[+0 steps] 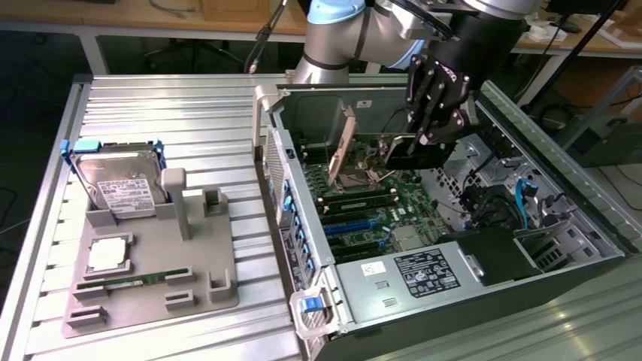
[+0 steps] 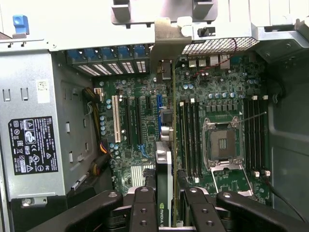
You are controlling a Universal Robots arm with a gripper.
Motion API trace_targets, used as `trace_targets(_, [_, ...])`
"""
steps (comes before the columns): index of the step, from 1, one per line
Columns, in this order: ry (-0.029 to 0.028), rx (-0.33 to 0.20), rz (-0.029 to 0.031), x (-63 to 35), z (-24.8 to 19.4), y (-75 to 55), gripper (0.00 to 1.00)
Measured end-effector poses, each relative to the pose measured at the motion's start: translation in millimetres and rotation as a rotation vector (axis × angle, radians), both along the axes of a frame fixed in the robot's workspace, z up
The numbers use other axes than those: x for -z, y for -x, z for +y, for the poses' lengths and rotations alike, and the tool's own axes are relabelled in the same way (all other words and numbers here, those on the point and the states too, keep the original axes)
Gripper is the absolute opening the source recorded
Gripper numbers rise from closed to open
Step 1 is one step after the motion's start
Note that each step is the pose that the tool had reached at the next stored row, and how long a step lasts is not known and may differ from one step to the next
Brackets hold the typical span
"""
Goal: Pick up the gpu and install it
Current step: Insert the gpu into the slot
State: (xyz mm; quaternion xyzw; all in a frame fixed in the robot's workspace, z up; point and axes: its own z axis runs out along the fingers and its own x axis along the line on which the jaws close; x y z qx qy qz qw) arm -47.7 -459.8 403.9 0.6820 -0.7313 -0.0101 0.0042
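The gpu (image 2: 163,164) stands on edge inside the open computer case (image 1: 301,226), over the motherboard (image 2: 227,92). It shows edge-on between my fingers (image 2: 144,205). Its silver bracket (image 2: 166,36) reaches the rear slot openings beside the blue clips (image 2: 118,50). My gripper (image 2: 166,195) is shut on the card, one finger on each face. In the exterior view the gripper (image 1: 416,154) hangs down into the case, and the card's metal bracket rises upright beside it. I cannot tell whether the card's lower edge sits in a slot.
The power supply (image 1: 422,272) fills the near end of the case. The CPU socket (image 2: 223,142) and memory slots (image 2: 189,137) lie next to the card. On the exterior view's left, a grey fixture (image 1: 150,271) holds a hard drive (image 1: 119,180), a processor (image 1: 108,256) and a memory stick (image 1: 131,282).
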Motion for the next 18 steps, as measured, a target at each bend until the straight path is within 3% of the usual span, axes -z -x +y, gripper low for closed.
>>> trace_targets(18, [0.0001, 0.000, 0.0000, 7.0, 0.0, 0.0, 0.27])
